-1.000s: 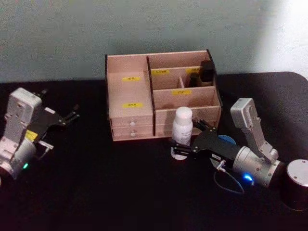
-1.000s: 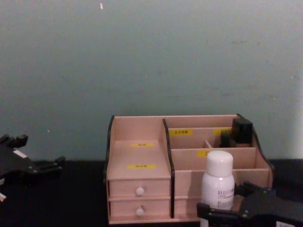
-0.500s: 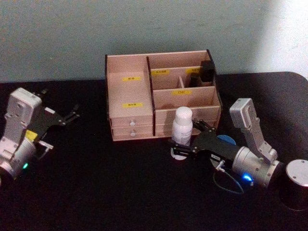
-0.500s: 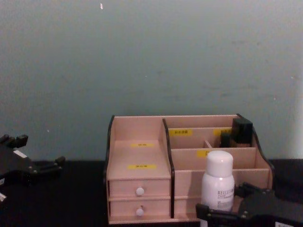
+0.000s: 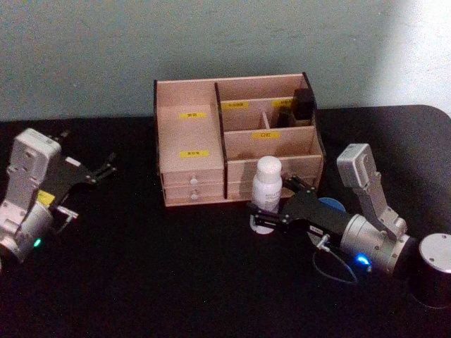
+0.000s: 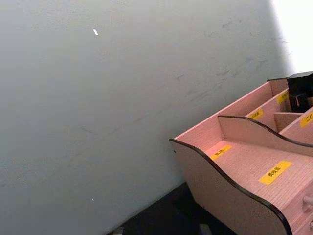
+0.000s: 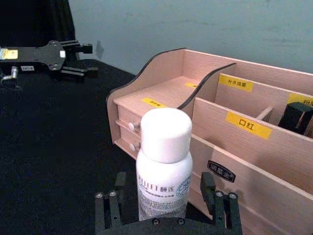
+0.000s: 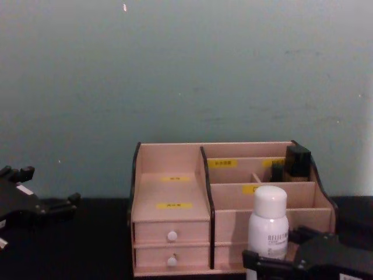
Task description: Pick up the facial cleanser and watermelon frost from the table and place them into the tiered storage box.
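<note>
Black table [image 5: 141,274]: storage box [image 5: 184,144], cleanser [image 5: 268,186], jar [image 5: 330,205]

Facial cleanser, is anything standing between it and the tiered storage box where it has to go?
Nothing visible does. The facial cleanser stands upright just before the tiered storage box, the open right gripper straddling its base. A small black item occupies the rear right compartment. The left gripper is parked far left.

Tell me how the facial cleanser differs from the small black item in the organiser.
The facial cleanser is white and cylindrical; the black item is dark and boxy. The facial cleanser stands on the table before the tiered storage box; the black item sits in its rear right compartment. The open right pincer brackets the facial cleanser; the black item is untouched. Both stand upright.
</note>
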Robot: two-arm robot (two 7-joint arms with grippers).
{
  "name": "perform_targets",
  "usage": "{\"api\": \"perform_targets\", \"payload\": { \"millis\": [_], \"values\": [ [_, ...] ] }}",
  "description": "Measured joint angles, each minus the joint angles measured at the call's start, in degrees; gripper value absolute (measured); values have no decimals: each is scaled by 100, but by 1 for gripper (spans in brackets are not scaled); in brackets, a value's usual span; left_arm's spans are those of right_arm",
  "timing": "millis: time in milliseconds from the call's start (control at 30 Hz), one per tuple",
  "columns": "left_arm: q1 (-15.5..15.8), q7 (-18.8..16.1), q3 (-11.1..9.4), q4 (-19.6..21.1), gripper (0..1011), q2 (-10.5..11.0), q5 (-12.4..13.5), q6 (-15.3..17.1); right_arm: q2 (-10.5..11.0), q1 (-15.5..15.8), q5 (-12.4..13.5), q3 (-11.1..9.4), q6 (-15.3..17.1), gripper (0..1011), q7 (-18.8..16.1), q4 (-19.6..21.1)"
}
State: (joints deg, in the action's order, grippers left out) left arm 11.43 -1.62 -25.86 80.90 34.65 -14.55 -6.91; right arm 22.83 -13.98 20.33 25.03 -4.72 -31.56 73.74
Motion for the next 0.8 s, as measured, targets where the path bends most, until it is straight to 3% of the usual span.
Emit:
{"api": "perform_targets", "payload": {
  "millis": [200,433,800],
  "values": [
    [0,0,0,0,1001,0,0,0,1,1,0,-2,-2,836,2,4],
    [0,0,0,0,1001,0,0,0,1,1,0,-2,-4,600,2,5],
    [0,0,0,0,1001,0,0,0,1,1,-1,-3,-5,596,1,5]
  ]
}}
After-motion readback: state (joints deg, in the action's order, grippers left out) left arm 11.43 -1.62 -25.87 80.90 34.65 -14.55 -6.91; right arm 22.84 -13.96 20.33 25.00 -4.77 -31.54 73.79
